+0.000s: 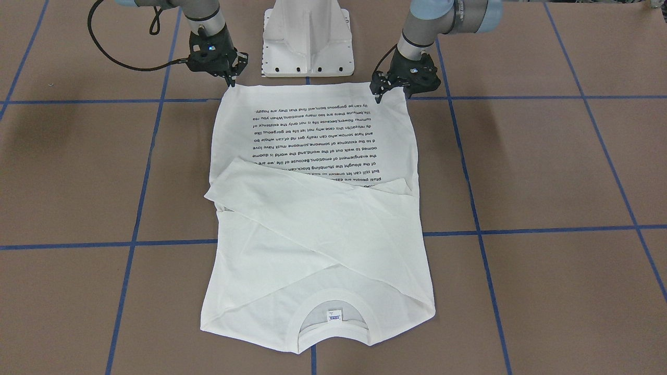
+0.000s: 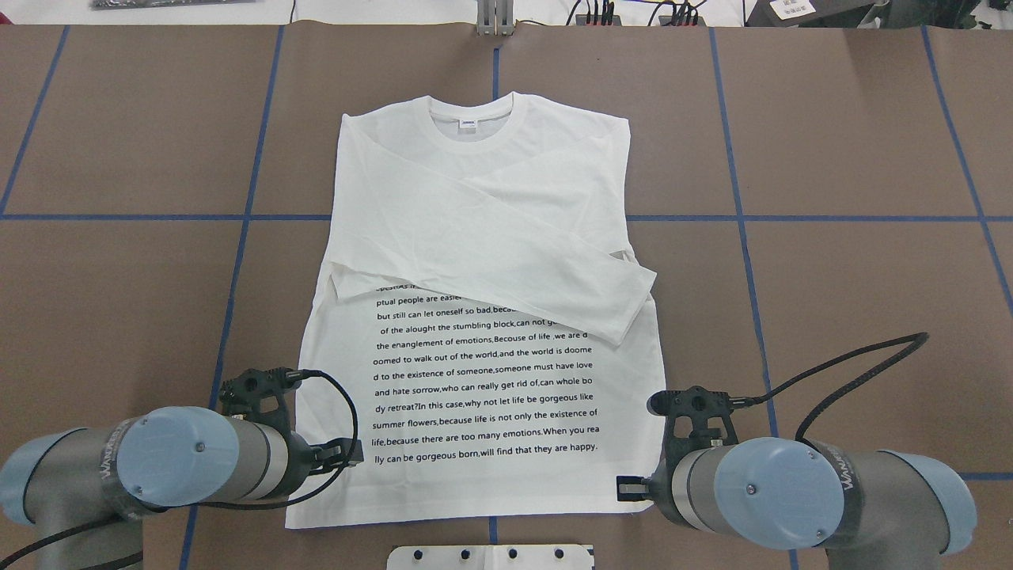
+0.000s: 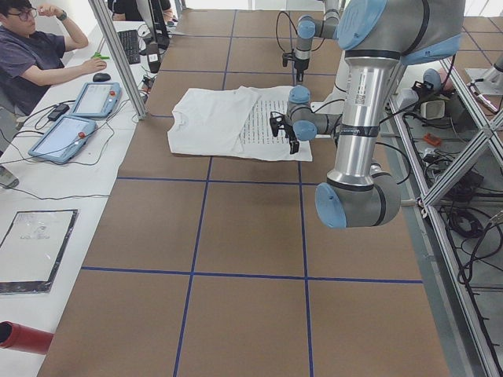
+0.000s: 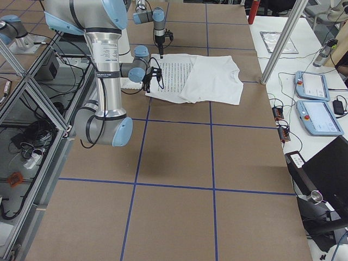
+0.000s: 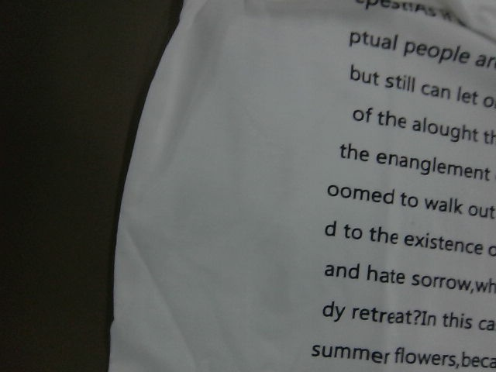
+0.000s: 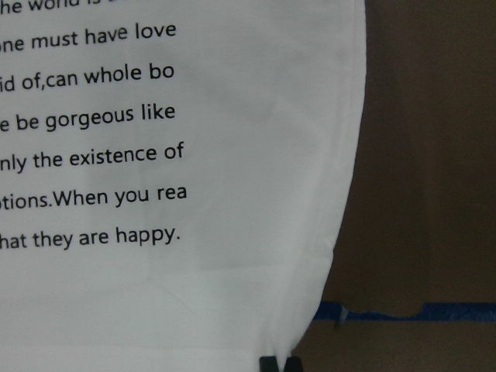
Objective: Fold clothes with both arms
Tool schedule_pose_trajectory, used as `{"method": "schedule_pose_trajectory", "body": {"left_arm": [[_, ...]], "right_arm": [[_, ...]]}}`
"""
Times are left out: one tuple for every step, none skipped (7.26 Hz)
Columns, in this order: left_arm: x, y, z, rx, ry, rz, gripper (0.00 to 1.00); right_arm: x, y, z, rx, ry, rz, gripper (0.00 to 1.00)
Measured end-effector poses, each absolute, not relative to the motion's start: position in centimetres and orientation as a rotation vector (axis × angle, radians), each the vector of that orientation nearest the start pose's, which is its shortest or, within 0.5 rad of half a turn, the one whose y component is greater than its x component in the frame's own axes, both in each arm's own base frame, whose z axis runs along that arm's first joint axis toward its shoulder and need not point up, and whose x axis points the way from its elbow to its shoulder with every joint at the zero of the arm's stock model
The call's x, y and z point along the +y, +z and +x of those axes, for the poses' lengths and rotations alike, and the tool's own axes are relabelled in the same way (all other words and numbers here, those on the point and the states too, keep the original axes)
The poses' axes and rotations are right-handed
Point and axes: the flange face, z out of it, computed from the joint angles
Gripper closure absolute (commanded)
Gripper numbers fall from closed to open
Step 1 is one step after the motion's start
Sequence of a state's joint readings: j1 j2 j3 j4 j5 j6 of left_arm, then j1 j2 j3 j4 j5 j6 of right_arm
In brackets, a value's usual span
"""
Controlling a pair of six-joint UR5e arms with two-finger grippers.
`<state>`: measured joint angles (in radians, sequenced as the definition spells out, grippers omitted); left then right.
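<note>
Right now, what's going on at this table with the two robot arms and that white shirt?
A white long-sleeved T-shirt lies flat on the brown table, text side up. Its sleeves are crossed over the chest, and its collar is at the end far from the robot. The left gripper and right gripper are down by the two hem corners nearest the robot. The right one has pinched the fabric; the left one is still open. The hem lies flat, so it is not yet folded.
</note>
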<state>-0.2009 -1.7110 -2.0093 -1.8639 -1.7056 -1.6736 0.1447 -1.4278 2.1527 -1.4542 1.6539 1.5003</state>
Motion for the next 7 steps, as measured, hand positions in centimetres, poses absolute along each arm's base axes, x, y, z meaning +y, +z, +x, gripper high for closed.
{"method": "schedule_pose_trajectory", "body": {"left_arm": [[-21.0, 35.9, 49.7, 0.869, -0.221, -0.097, 0.06], [-19.6, 35.8, 50.1, 0.867, -0.220, -0.115, 0.06], [-18.3, 35.4, 50.2, 0.857, -0.218, -0.129, 0.07], [-17.5, 34.9, 50.0, 0.842, -0.216, -0.136, 0.08], [-17.2, 34.3, 49.6, 0.840, -0.215, -0.137, 0.09], [-17.3, 34.0, 49.0, 0.842, -0.211, -0.134, 0.09], [-17.6, 34.0, 48.4, 0.843, -0.196, -0.119, 0.09]], "right_arm": [[-19.8, 31.2, -46.9, -0.851, 0.040, 0.016, 1.00], [-20.0, 31.1, -46.7, -0.853, 0.044, 0.018, 1.00], [-20.1, 31.1, -46.7, -0.854, 0.047, 0.020, 1.00], [-20.1, 31.0, -46.7, -0.856, 0.047, 0.020, 1.00], [-20.2, 30.8, -46.6, -0.859, 0.048, 0.021, 1.00], [-20.2, 30.7, -46.6, -0.862, 0.049, 0.022, 1.00], [-20.3, 30.7, -46.6, -0.862, 0.050, 0.023, 1.00]]}}
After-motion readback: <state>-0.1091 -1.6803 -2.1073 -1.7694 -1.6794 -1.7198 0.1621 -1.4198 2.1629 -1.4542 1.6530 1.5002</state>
